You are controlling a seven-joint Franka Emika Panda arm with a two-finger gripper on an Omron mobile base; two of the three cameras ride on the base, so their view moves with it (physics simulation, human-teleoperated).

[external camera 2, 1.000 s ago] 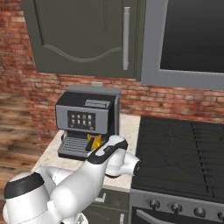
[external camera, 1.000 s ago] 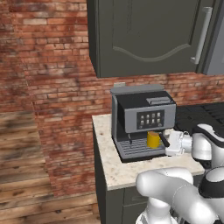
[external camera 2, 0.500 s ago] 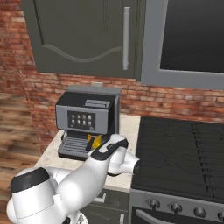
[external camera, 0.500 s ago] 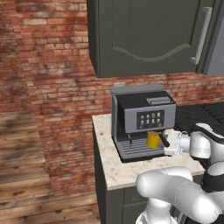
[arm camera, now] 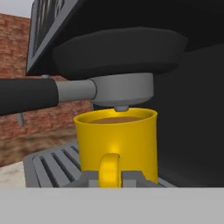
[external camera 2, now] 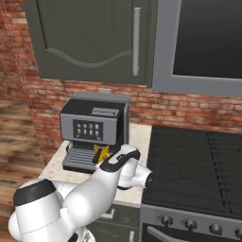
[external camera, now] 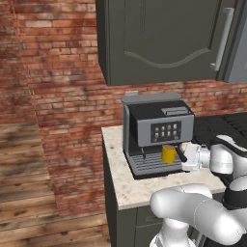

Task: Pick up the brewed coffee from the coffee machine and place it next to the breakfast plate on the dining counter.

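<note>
The little yellow mug of brewed coffee (arm camera: 116, 142) is sitting on the ribbed drip tray (external camera: 152, 164) of the coffee machine (external camera: 157, 130), right under the round silver spout (arm camera: 122, 89). It is standing up straight, so its long way is going up and down, and brown coffee is showing near its rim. The mug's handle (arm camera: 109, 168) is pointing straight at the hand camera. The gripper (external camera: 185, 157) is waiting at the front of the machine, very near the mug on its right side in the left base view. In the hand view the mug is sitting dead ahead of the gripper and very close, and the two grey finger tips (arm camera: 87, 178) are poking up on each side of the handle at the bottom. The jaws are closed on the mug's handle and are holding it. I think the next move is a pull toward the front so the held mug is coming out from under the spout. The spout is hanging just above the mug, so the mug probably needs to be slid out toward the front before it is lifted, or it may bump and spill.
</note>
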